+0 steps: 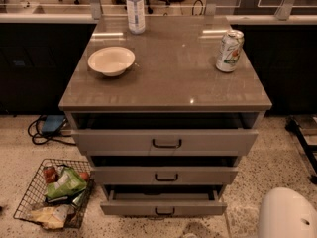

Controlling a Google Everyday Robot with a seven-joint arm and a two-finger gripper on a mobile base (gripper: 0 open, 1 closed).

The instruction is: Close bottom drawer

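Note:
The bottom drawer [163, 207] is the lowest of three grey-beige drawers in the cabinet. It stands pulled out a little, with a dark gap above its flat front and a small black bar handle [164, 211]. The two drawers above it are also slightly open. My gripper [193, 230] is out of view; a dim shadow lies on the floor at the bottom edge of the camera view, just below and in front of the bottom drawer's front. A white part of my arm [290, 214] fills the bottom right corner.
On the cabinet top [168, 78] stand a white bowl [111, 60], a water bottle [135, 8] and a drink can [230, 50]. A wire basket [52, 192] of groceries sits on the floor at the left. Cables [44, 128] lie behind it.

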